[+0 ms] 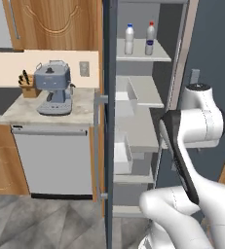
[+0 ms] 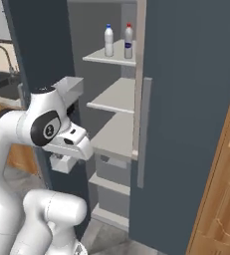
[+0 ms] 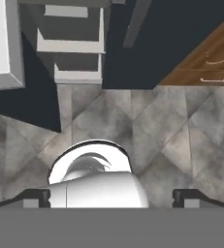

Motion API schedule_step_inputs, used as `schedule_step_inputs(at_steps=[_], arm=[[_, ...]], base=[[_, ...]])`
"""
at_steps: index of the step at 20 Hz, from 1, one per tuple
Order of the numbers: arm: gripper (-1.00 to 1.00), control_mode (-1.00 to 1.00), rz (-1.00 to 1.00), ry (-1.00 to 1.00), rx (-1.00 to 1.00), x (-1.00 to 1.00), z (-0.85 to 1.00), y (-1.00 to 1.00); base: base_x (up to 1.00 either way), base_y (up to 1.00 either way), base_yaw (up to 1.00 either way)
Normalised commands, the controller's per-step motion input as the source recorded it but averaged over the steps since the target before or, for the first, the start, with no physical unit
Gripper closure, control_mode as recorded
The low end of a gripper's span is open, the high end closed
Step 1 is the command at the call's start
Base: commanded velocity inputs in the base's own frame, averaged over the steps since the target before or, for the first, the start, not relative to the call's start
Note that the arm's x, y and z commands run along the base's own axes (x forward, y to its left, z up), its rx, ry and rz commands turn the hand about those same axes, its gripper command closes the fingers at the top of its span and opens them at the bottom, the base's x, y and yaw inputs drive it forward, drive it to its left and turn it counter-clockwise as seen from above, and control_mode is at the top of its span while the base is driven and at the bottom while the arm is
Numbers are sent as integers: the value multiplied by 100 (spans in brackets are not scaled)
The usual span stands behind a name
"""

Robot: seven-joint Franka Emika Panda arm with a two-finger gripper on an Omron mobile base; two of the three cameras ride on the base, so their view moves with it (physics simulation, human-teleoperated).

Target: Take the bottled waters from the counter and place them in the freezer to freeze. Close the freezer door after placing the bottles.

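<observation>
bottles (image 1: 129,39) are both up on the freezer's (image 2: 186,99) top shelf (image 1: 143,57), blue cap at 9 o'clock of the red cap one (image 1: 150,38), side by side and upright. door (image 1: 106,121) is hanging open. gripper (image 3: 111,197) points down at the grey floor tiles (image 3: 181,135), fingers spread wide, nothing between them.

The arm is folded back over its base, gripper (image 3: 111,197) pointing downward, fingers spread wide.

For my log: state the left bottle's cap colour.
Blue; the left bottle shows it best in the right base view.
</observation>
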Motion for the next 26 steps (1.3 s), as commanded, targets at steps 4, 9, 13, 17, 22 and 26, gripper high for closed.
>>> schedule_step_inputs(at_steps=[4,9,13,17,22,26], arm=[[-100,100,0,0,0,0,0,0],[-100,100,0,0,0,0,0,0],[-100,100,0,0,0,0,0,0],[-100,100,0,0,0,0,0,0],[-100,100,0,0,0,0,0,0],[-100,100,0,0,0,0,0,0]], base=[[-56,93,-19],[-16,95,-19],[3,60,-19],[16,38,-17],[8,29,-11],[6,22,-11]])
